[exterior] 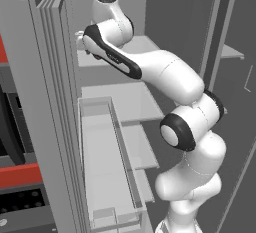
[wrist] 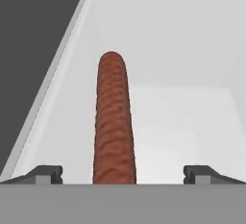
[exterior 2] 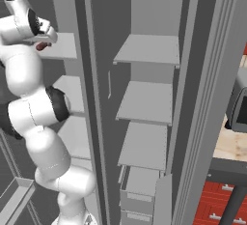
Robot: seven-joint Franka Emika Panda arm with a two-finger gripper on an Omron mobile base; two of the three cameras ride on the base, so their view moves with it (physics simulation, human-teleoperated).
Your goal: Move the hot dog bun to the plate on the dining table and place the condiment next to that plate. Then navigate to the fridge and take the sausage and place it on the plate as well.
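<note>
Inside the open fridge (exterior 2: 144, 98), the sausage (wrist: 114, 122) lies on a pale upper shelf (wrist: 192, 122), between the wide-open, empty gripper (wrist: 123, 172) fingers; it should close squarely across its middle.

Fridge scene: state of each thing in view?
Tall grey fridge: doors open, pale shelves exposed.
Slim reddish-brown sausage: lying on a pale fridge shelf, between the fingertips, not gripped.
Two-finger gripper: open, straddling the sausage's near end.
</note>
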